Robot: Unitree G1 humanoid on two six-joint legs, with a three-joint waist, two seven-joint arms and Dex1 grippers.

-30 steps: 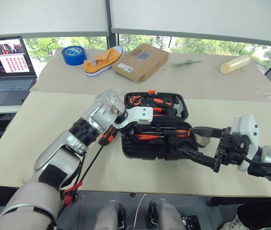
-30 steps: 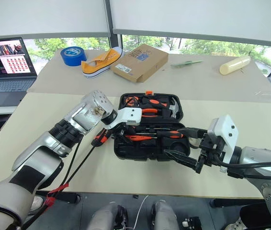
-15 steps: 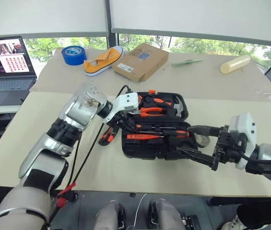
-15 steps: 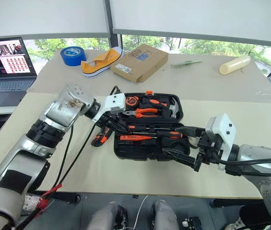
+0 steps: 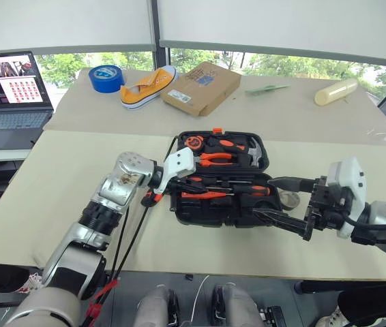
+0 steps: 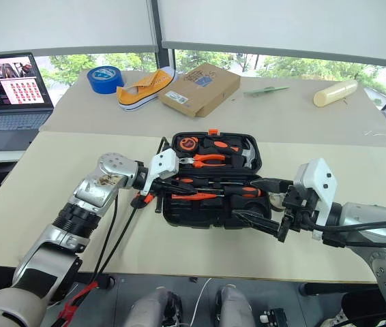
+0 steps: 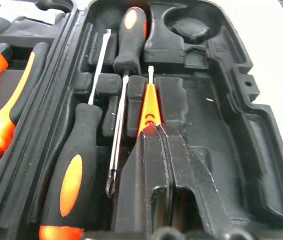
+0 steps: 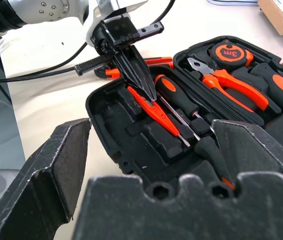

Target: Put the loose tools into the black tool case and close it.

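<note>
Change: a second ago the left end effector (image 6: 168,185) had its fingers spread over the tool case (image 5: 220,216); now they're pinched together, tip resting on the slim red tester screwdriver (image 7: 149,105) in the case's front half. Left forearm also sits lower and more off the case's left edge than before.
Right end effector (image 5: 279,202): same spot as before, just off the case's right front corner, fingers wide apart, nothing in them.
Case: open on the bench (image 5: 56,177), orange latch at the back edge; pliers (image 5: 213,158), hammer and tape measure (image 8: 227,52) in the back half.
Left wrist view extra: two black-and-orange screwdrivers (image 7: 74,165) lying head-to-tail in moulded slots right next to the tester, bare recesses beyond it.
Right wrist view extra: another orange-and-black tool (image 8: 131,65) on the bench just outside the case's left wall, can't tell what it is.
Textures: case is matte black moulded plastic, handles rubbery black with glossy orange inlays, shafts thin bare metal.
</note>
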